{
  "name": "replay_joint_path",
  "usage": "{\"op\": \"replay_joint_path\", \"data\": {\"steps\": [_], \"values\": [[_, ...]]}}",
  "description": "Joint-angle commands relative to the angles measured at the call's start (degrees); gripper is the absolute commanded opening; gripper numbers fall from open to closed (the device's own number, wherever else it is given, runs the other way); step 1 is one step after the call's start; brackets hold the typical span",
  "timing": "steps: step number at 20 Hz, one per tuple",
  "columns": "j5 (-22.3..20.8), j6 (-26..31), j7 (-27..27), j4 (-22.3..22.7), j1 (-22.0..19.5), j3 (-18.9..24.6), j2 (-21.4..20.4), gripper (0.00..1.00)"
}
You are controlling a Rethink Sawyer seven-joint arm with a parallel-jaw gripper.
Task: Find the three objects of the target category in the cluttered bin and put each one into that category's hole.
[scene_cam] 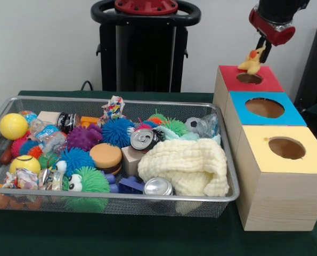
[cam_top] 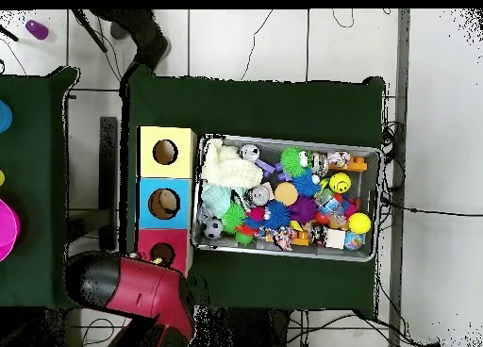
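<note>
My gripper (scene_cam: pixel 260 49) hangs from the red and black arm at the top right of the front view, shut on a small yellow plush duck (scene_cam: pixel 252 62) with an orange beak. The duck hangs just above the round dark hole (scene_cam: pixel 249 78) in the red-topped wooden box. In the overhead view the arm (cam_top: pixel 141 291) covers part of the red hole (cam_top: pixel 162 255) and hides the gripper and most of the duck. The wire mesh bin (scene_cam: pixel 19 100) lies left of the boxes, full of toys. No other plush animal shows in it.
Blue-topped (scene_cam: pixel 265 108) and yellow-topped (scene_cam: pixel 286 148) box holes stand in a row nearer the camera. The bin holds spiky rubber balls (scene_cam: pixel 117 131), a cream knitted cloth (scene_cam: pixel 186 165), cans (scene_cam: pixel 143 139), yellow balls (scene_cam: pixel 13 126) and blocks. The black pedestal (scene_cam: pixel 142 48) stands behind.
</note>
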Motion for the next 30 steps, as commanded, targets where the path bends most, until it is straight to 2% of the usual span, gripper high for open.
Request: {"op": "replay_joint_path", "data": {"steps": [1, 12, 20, 30], "values": [[2.1, -7.4, 7.0, 5.8, -3.3, 4.9, 0.1, 0.00], [1.9, -16.6, 6.3, 8.6, -6.2, 8.4, 1.2, 0.00], [0.4, -16.4, 8.7, 6.0, -4.8, 7.2, 3.5, 0.00], [1.0, -17.8, 10.6, 3.2, -3.4, 6.9, 6.6, 0.00]]}}
